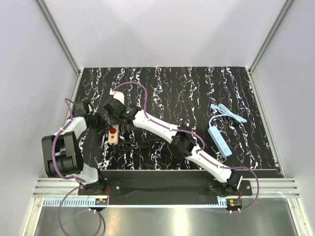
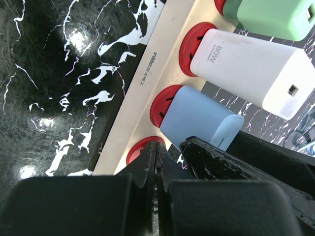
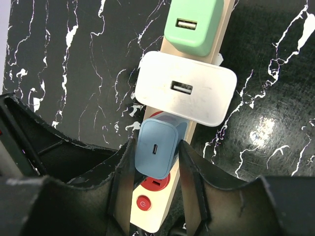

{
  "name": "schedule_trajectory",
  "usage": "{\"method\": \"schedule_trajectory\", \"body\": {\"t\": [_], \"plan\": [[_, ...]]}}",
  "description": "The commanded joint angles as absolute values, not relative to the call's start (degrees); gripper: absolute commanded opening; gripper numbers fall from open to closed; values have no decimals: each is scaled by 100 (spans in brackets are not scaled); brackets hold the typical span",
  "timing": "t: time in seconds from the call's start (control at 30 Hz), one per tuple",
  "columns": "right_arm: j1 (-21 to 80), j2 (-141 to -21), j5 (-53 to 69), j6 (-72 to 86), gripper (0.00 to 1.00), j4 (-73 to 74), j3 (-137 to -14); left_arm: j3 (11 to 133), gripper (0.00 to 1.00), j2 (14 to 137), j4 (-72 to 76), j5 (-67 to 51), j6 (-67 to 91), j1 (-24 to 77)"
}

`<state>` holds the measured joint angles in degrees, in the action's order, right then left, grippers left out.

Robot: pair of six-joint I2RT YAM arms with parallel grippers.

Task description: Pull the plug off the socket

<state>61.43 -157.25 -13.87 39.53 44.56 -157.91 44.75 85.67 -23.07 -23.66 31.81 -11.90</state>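
Item, right gripper point(image 3: 155, 143): jaws part-way apart, one finger against each side of the pale blue plug point(image 3: 158, 158) with no gap that I could see, so I logged it as gripped. Item, pale blue plug: seated in a red round outlet of the beige power strip point(image 2: 165, 49), its base flush against the red ring in the left wrist view; I judged the grasp made and the pull itself not yet done. Item, left gripper point(image 2: 156, 152): jaws fully closed on nothing, tips just over the near end of the power strip beside the pale blue plug; I took it as bracing the strip, though I could not tell whether it touched. Item, neighbours on the same strip: a white plug point(image 3: 184, 88) just beyond the blue one, a green plug point(image 3: 192, 24) beyond that, a red button point(image 3: 142, 202) on the near side. Item, the table point(image 1: 197, 88): a light blue power strip point(image 1: 220, 141) lay well apart to the right. Not made out: from above both arms covered the plugs; the plug's prongs were hidden; the green plug and the strip's far end were cut off at the frame edge.
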Motion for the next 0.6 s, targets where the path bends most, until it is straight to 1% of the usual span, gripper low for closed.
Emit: {"method": "schedule_trajectory", "body": {"t": [0.0,0.37,0.57], "plan": [[6346,-15390,-1161,3604,0,3745,-16216,4157,0,9009,-2074,-1494,2980,-1125],[6363,-15416,-141,3094,0,3367,-16189,4192,0,9044,-2074,-1564,2918,-1125],[6372,-15311,-176,3076,0,3121,-16189,4201,0,8991,-2083,-1556,2883,-1125]]}}
